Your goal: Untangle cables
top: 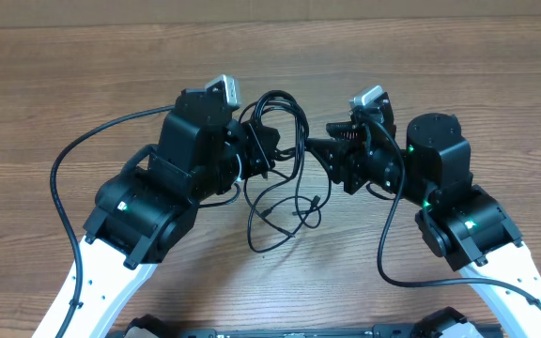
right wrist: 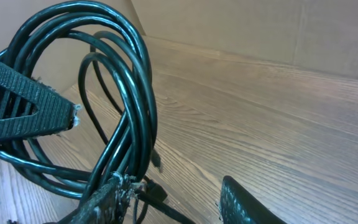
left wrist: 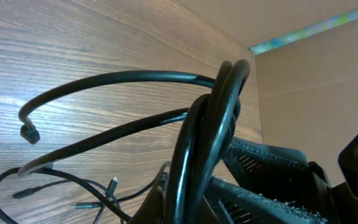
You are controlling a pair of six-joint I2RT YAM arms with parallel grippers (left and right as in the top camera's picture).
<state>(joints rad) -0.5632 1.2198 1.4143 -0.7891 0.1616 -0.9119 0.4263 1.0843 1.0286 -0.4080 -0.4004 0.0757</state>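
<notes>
While both arms lean in toward the middle of the worktop [top: 440, 66], the cables [top: 301, 174] sit between them as one thin black tangle. The top loop is lifted off the wood between the two end effectors. Lower loops and loose tails trail down onto the worktop toward the robot base.

Left end effector [top: 263, 150]: closed, clamped on the cables. In the left wrist view the bundle rises from between its ribbed fingers [left wrist: 266, 165], several cords pressed together there. Two cords arc away to the left above the wood. One ends in a small plug [left wrist: 30, 134], raised and not touching the surface as far as I can tell. More thin cord and a metallic-tipped plug end [left wrist: 114, 182] lie flat on the wood below.

Right end effector [top: 325, 148]: fingers apart, nothing pinched. In the right wrist view one ribbed finger [right wrist: 23, 106] of the left end effector pokes in from the left, with the coiled cables curving above and below its tip. The right end effector's own two fingers sit low at the bottom edge, apart from each other. Cords drop through the gap between them and bunch at the bottom left.

Thicker arm cables [top: 59, 178] curve over the worktop at each side, away from the tangle. Brown cardboard [left wrist: 316, 87] stands at the far edge.
</notes>
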